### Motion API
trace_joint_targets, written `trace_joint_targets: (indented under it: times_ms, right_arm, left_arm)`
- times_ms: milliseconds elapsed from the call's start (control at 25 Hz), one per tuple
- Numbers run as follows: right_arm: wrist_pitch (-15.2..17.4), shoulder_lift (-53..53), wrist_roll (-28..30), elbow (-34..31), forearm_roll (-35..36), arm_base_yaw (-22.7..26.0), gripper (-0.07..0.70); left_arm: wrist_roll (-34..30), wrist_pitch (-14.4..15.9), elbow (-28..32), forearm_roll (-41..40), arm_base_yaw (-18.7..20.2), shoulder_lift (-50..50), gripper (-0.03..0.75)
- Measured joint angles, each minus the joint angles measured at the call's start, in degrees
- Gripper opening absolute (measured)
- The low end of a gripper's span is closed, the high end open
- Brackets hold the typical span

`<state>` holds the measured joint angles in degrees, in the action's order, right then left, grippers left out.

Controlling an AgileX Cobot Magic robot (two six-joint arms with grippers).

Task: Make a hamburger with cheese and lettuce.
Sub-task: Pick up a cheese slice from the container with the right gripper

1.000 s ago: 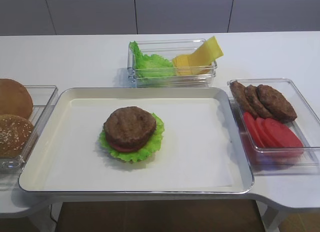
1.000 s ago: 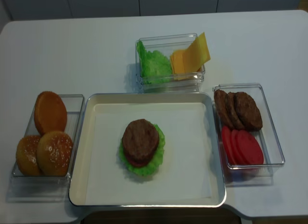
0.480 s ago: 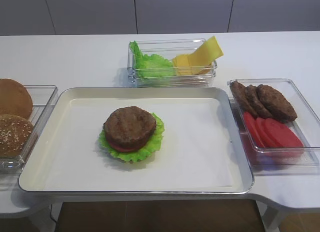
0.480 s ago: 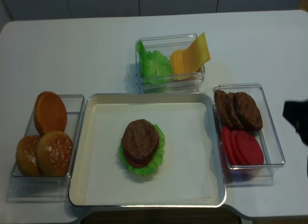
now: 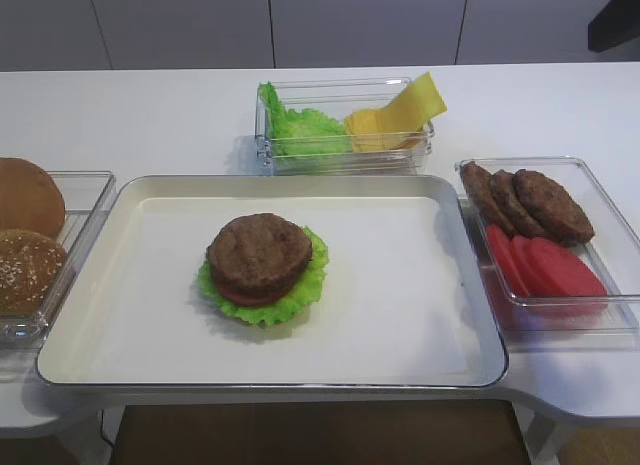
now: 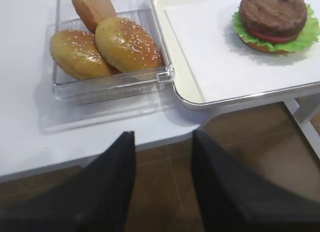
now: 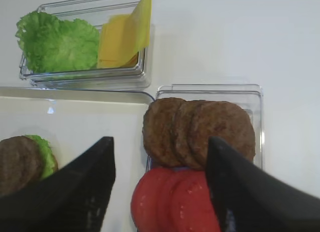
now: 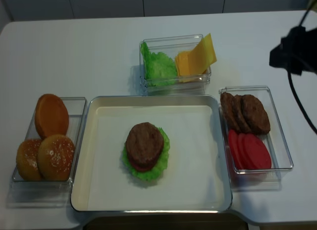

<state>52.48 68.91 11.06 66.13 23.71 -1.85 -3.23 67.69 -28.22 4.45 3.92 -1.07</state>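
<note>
The hamburger point(image 5: 260, 265), a brown patty over a red tomato slice and a frilly green leaf, lies on the tray point(image 5: 120, 200); it also shows in the overhead view point(image 8: 144, 150). The cheese point(image 5: 400, 110), yellow slices with one leaning up, and the lettuce point(image 5: 298, 130) share a clear box at the back. My right gripper point(image 7: 160, 142) is open and empty, high above the patties box, with cheese point(image 7: 122, 37) and lettuce point(image 7: 57, 42) ahead of it. Its arm point(image 8: 292, 52) shows at the right. My left gripper point(image 6: 163, 133) is open and empty over the table's front left edge.
A clear box of brown buns point(image 5: 30, 235) stands left of the tray, also seen in the left wrist view point(image 6: 110, 42). A clear box at the right holds loose patties point(image 5: 525, 200) and tomato slices point(image 5: 545, 265). The table's front edge is near the tray.
My right arm has come into view from the right edge and moved toward the back of the table. Nothing on the table has moved.
</note>
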Motion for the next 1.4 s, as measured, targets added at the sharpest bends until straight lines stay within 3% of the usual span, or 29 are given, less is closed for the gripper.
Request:
trace_joint_targets:
  times_ms: [320, 520, 1400]
  right_arm:
    - [11.14, 15.0, -1.77, 15.47, 0.13, 0.0, 0.447]
    - [15.69, 22.65, -2.42, 23.99, 1.09, 0.0, 0.447]
    - [18.55, 46.88, -4.12, 48.82, 9.84, 0.0, 0.447]
  left_arm:
    - [0.0, 0.0, 0.0, 0.0, 0.0, 0.0, 0.283]
    - [0.0, 0.0, 0.0, 0.0, 0.0, 0.0, 0.283]
    - [0.0, 0.0, 0.0, 0.0, 0.0, 0.0, 0.283]
